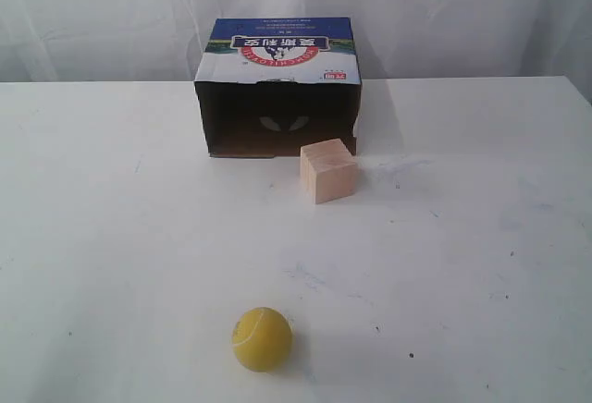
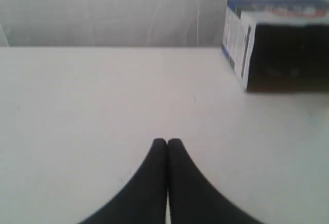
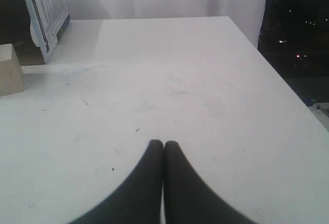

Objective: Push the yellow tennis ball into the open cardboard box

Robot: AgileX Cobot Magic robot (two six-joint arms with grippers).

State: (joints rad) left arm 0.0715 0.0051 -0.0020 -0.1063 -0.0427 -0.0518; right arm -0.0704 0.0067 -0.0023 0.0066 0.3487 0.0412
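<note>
- The yellow tennis ball (image 1: 262, 338) is judged light, springy and free-rolling. Its fuzzy cover should give some friction against a fingertip, but a round body will veer off under any push that is not centred.
- No grasp is called for. The contact point I would advise is the ball's near side, low on its middle and directly opposite the box mouth.
- Appearance: dull yellow, matt and fuzzy, with a pale seam curving across its upper left. No damage is visible.
- Position: it sits alone on the white table (image 1: 111, 237), at the near edge of the exterior view and slightly left of centre, well apart from everything else. Neither wrist view shows it.
- A pale wooden cube (image 1: 328, 171) stands just in front of the right part of the box mouth. Judged risk: a push drifting right would strike it.
- The open cardboard box (image 1: 277, 52) lies at the far side with its dark interior facing the ball and its blue, white and red printed panel on top. The left part of the mouth is unobstructed.
- Left gripper (image 2: 166, 143): fingers pressed together, nothing between them, above bare table with the box off to one side.
- Right gripper (image 3: 163, 144): likewise closed and empty, with the cube and the box at the frame's edge.
- Neither arm appears in the exterior view.
</note>
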